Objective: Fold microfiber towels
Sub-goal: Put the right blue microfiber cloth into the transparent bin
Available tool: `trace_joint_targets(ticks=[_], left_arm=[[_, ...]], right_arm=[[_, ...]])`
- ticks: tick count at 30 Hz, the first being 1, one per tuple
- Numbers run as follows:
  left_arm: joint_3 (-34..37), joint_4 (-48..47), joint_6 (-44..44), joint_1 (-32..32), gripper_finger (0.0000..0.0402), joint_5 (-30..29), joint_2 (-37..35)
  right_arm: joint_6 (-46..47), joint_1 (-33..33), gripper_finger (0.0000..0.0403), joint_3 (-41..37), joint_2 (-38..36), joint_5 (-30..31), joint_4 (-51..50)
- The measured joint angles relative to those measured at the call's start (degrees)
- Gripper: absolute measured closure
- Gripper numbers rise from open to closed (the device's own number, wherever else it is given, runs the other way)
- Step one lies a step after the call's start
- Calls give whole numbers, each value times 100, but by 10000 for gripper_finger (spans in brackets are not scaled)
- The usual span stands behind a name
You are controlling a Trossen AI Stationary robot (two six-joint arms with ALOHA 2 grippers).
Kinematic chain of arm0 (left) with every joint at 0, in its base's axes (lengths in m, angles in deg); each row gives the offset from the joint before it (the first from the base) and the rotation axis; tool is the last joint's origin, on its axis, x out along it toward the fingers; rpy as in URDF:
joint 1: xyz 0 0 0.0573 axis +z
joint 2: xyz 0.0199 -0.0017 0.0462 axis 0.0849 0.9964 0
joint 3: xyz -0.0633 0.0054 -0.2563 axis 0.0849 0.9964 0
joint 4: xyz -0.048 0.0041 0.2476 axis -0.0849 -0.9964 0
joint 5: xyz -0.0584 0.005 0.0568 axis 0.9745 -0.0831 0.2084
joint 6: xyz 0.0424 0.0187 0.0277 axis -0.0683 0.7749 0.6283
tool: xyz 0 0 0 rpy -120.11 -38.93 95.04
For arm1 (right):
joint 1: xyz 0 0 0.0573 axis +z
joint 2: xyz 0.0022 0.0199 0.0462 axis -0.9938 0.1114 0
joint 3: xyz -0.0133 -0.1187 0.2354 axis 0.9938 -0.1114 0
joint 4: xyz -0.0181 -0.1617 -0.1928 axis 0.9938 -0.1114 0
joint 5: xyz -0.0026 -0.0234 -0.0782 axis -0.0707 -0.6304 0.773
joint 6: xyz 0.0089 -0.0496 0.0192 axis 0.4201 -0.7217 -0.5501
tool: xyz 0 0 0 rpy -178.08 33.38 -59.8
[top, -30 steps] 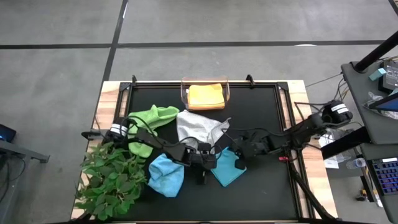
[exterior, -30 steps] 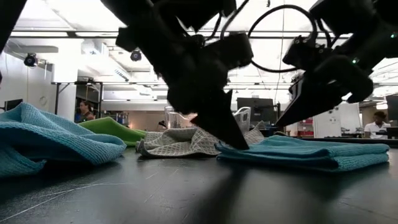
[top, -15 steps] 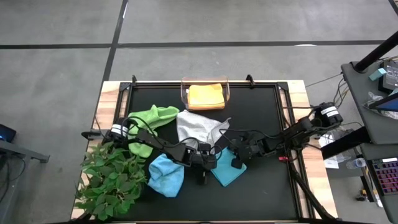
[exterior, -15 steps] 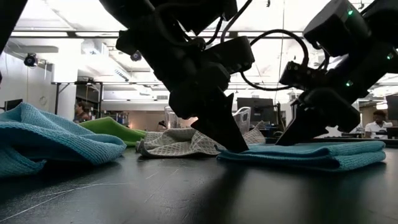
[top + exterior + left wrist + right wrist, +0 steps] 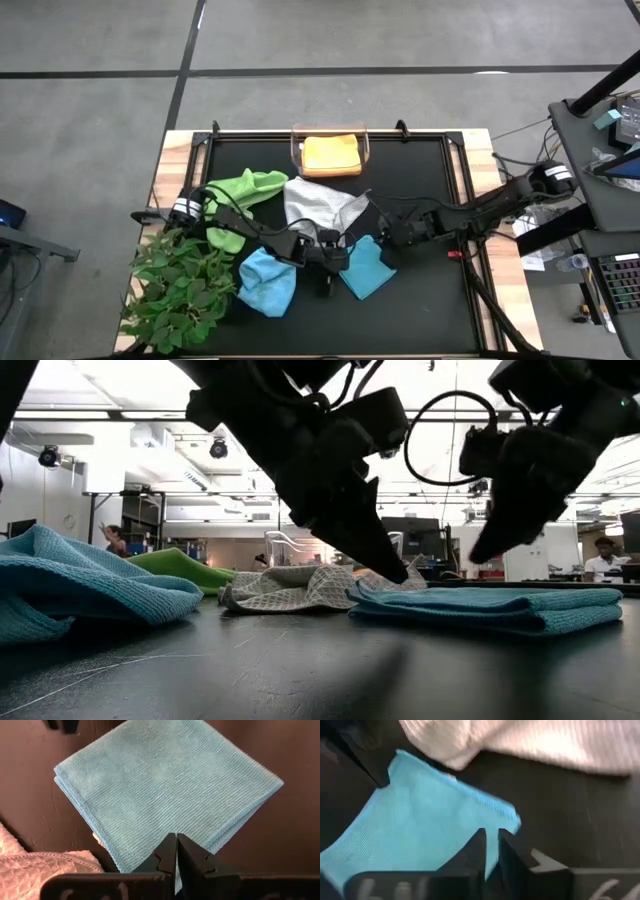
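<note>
Right gripper [image 5: 392, 238] lifted off folded teal square microfiber towel [image 5: 364, 268], fingers slightly apart, empty; fold looks done. Left gripper [image 5: 176, 851] pressed together at its edge.

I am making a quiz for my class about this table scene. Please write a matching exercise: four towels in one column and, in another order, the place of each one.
Towels:
1. yellow-orange towel
2. lime green towel
3. folded blue towel
4. crumpled blue towel

Places:
A. next to the leafy plant, at the near edge of the mat
B. inside the clear bin at the far edge
C. at the left side, beside the grey-white towel
D. under the tips of the left gripper

Pairs: 1-B, 2-C, 3-D, 4-A
</note>
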Motion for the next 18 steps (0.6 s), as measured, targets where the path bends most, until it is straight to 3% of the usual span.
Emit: trace_joint_targets(ticks=[8,18], left_arm=[[24,348,-20,-82,402,16,37],[190,753,-17,-138,402,17,150]], right_arm=[[687,-344,241,71,-92,-1516,-683],[673,-783,122,25,150,-2127,-677]])
